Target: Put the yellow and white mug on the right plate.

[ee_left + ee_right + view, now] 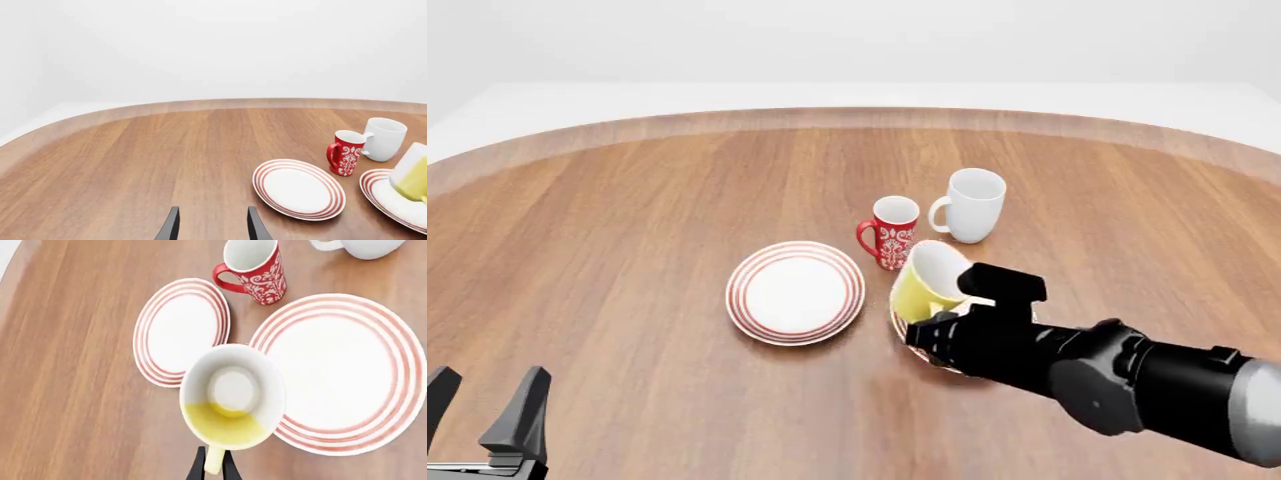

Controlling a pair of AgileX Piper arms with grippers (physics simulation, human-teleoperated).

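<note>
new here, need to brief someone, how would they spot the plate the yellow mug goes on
On the wooden table two red-ringed white plates lie side by side. Take the right plate, nearest the white mug. Unlike its twin, it lies partly under the yellow and white mug gripped in the right pincer.
</note>
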